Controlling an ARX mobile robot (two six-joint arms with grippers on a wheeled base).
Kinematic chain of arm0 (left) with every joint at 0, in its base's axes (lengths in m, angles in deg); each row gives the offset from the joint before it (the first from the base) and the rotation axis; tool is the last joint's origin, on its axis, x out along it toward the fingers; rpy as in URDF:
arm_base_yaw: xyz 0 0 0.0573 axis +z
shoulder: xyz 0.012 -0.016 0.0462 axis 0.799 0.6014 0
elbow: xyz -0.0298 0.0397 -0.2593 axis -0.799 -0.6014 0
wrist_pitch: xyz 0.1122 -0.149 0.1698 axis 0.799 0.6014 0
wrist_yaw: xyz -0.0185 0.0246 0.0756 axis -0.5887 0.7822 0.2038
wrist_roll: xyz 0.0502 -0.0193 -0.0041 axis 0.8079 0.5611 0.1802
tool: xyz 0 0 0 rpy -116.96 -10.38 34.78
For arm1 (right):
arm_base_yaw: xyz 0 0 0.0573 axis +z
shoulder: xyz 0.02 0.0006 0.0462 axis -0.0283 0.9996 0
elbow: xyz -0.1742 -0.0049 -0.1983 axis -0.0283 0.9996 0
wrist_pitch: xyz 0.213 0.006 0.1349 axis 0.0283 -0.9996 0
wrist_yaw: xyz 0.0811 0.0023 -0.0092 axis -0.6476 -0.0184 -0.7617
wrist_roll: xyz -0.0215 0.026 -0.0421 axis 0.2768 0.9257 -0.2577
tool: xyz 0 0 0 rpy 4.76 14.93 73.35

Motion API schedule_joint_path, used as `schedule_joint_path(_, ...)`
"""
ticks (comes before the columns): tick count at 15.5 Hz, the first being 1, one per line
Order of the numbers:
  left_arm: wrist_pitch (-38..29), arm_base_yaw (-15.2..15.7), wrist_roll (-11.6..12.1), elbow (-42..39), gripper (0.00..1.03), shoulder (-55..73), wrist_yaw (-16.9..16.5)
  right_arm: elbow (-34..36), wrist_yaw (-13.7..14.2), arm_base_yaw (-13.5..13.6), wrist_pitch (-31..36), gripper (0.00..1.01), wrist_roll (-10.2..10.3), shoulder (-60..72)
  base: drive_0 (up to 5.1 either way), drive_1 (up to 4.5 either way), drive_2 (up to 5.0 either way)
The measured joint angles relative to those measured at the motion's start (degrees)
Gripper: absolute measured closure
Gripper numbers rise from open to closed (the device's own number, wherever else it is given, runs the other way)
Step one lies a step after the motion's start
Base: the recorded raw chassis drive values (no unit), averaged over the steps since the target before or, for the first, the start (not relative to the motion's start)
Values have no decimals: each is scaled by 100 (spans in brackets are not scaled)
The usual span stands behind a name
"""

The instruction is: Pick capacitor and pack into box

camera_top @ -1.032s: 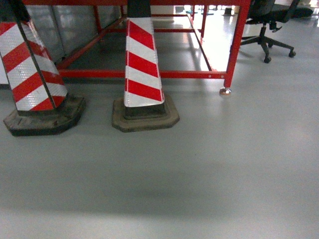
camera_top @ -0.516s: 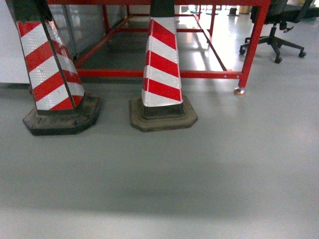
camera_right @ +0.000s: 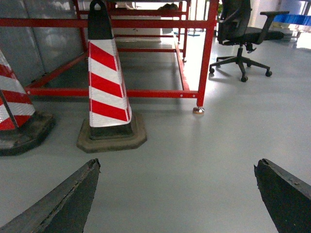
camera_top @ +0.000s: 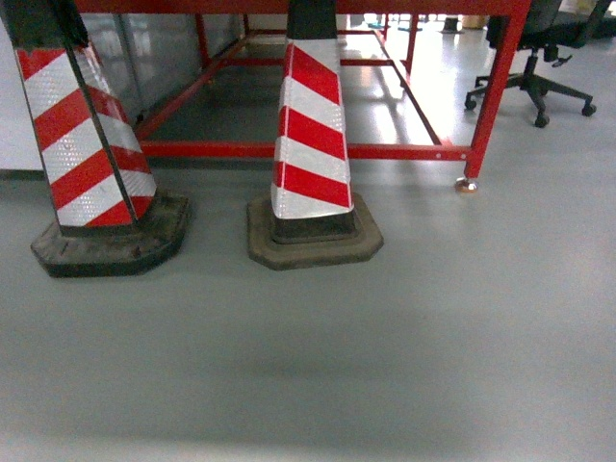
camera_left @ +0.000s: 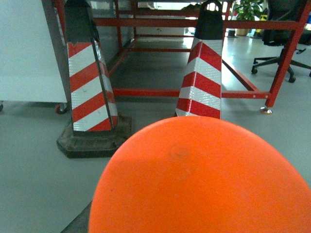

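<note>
- Right pincer [camera_right: 177,165] gaping wide: two dark fingers [camera_right: 68,201] poking in at the lower corners of the right wrist view, well apart, gripping nothing, only grey floor [camera_right: 194,160] showing between them.
- Left pincer showing only as a dark bit of finger at the bottom left of the left wrist view; not able to tell wide or narrow. Orange rounded dome [camera_left: 204,179] filling the lower part of the left wrist view, blocking whatever is under that camera.
- Capacitor most likely the orange dome, held by the left pincer; box not showing in any view, so not able to give its position relative to either pincer, nor pointing direction or long axis.
- Standing ahead of the right pincer, left of its centre line: red-and-white striped cone [camera_right: 104,82], upright on a dark octagonal base.
- Sitting further left of that pincer, cut by the frame edge: second striped cone [camera_right: 12,111], also upright, near the first but not touching it.
- Running behind both cones: red steel frame [camera_right: 121,93], its corner foot [camera_right: 198,110] resting on the floor ahead of the pincer, slightly right of centre.
- Standing beyond the frame, ahead and right of the pincer: black office chair [camera_right: 240,34].
- Showing neither arm in the head view, just cones, frame and floor.
</note>
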Motion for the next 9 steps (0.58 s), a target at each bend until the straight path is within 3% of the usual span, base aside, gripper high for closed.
schedule_joint_path(9, -7, 0, 0, 0, 60, 0, 0, 0, 0, 0, -11, 3, 0, 0, -5, 397, -406)
